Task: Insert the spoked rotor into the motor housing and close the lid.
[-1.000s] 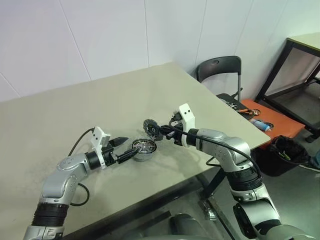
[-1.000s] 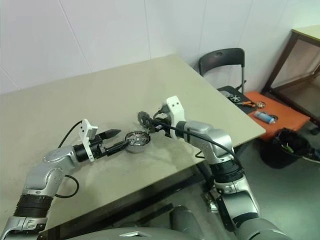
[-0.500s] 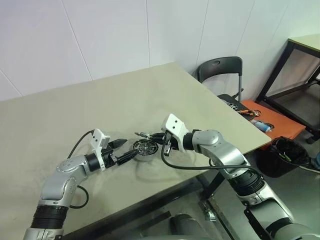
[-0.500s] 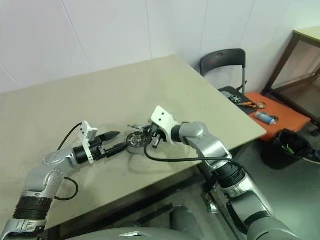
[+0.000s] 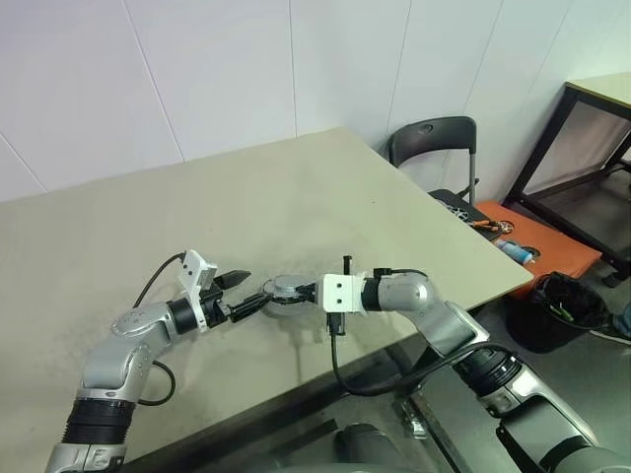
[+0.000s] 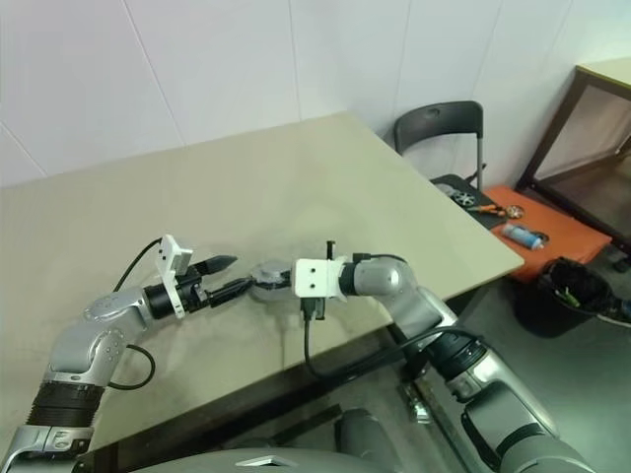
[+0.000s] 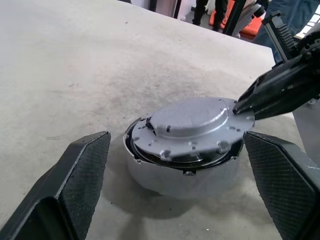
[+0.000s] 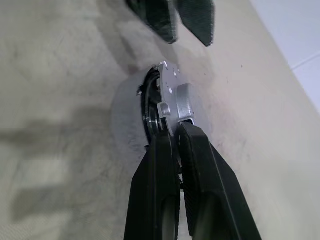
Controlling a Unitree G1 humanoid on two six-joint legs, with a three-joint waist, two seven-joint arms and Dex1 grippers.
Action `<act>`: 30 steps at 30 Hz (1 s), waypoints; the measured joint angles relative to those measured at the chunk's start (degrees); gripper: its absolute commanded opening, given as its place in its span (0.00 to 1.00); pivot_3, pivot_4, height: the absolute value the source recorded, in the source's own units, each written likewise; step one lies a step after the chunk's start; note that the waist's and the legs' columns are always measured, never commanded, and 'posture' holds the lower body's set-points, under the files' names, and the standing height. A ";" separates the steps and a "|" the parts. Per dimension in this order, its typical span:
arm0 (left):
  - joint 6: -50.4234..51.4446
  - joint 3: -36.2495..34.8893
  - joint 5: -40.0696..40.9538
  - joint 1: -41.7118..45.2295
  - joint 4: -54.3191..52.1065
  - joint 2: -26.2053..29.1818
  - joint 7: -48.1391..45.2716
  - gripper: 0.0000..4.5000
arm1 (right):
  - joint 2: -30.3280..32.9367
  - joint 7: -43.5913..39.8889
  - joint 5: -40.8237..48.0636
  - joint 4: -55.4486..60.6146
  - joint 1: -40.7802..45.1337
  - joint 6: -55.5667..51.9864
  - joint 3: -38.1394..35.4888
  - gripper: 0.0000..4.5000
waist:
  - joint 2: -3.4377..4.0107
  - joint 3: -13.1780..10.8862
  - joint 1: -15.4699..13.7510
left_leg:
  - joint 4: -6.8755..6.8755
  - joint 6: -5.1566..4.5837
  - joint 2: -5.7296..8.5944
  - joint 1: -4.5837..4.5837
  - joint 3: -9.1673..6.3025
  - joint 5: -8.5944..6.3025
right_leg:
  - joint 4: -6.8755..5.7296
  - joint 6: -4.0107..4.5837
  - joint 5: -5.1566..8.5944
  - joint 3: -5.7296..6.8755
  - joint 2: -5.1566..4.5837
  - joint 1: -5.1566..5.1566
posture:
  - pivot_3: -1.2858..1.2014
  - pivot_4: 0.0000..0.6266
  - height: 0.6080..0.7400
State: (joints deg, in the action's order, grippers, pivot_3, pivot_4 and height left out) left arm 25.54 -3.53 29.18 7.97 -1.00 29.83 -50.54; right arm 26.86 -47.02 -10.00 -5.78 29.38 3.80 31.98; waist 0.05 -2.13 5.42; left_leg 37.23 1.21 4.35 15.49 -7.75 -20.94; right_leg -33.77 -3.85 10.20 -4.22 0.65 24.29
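Already the grey lid (image 7: 192,131) lies tilted atop the motor housing (image 7: 150,172), pinched at its edge by the right gripper (image 8: 172,131); the left gripper (image 7: 175,165) straddles the housing, fingers spread wide and empty. Lid-closing remains.

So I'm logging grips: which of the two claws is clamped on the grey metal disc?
The right claw, its black fingers pinched shut on the flat grey disc's rim over the round silver housing. The left claw stands open around it.

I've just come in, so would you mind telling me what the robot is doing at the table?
It is assembling a small motor. The right gripper is shut on the edge of a grey disc and lays it, slightly tilted, on top of the housing. The left gripper is open, with a finger on either side of the housing.
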 measured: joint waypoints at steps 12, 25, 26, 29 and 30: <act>0.00 -0.03 -0.35 0.03 0.21 0.04 0.06 1.00 | -5.85 1.87 -7.84 -5.71 -0.35 9.11 1.87 0.00 | -0.06 0.02 0.12 | 0.00 0.00 -0.20 -0.19 -0.01 0.00 | -0.27 0.02 0.01 -0.01 0.24 0.00 | 0.52 0.00 1.00; 0.01 -0.18 -0.38 -0.06 0.20 0.05 0.71 1.00 | -9.97 5.79 -8.80 -10.18 0.46 10.37 1.39 0.00 | -0.12 -0.03 -0.05 | 0.03 0.20 -0.32 -0.26 -0.03 0.13 | -0.33 0.05 0.02 0.16 0.29 0.00 | 0.52 0.00 1.00; 0.01 -0.19 -0.38 -0.07 0.19 0.05 0.73 1.00 | -9.97 6.49 -8.79 -10.19 0.44 10.52 0.97 0.00 | -0.11 -0.04 -0.07 | 0.03 0.21 -0.32 -0.25 -0.03 0.13 | -0.33 0.05 0.03 0.16 0.29 0.00 | 0.52 0.00 1.00; 0.01 -0.29 -0.38 -0.27 0.20 0.06 0.74 1.00 | -8.86 7.81 -8.97 -10.04 -0.26 12.46 0.75 0.06 | -0.12 -0.04 -0.39 | 0.03 0.23 -0.30 -0.21 -0.03 0.14 | -0.32 0.05 0.02 0.16 0.25 0.00 | 0.52 0.00 1.00; 0.01 -0.29 -0.38 -0.30 0.20 0.06 0.73 1.00 | -8.52 8.14 -9.04 -10.04 -0.62 13.26 0.77 0.13 | -0.12 -0.05 -0.60 | 0.02 0.23 -0.28 -0.20 -0.02 0.14 | -0.31 0.05 0.02 0.16 0.23 0.00 | 0.52 0.00 1.00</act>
State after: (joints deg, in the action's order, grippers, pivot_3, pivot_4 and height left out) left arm 25.55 -3.82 28.80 7.67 -0.80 29.90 -49.81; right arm 18.33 -38.89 -19.04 -15.83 28.76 17.06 32.74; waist -0.07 -2.18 4.82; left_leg 37.24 1.43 4.07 15.28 -7.77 -20.80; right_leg -34.09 -3.80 10.23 -4.06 0.88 24.28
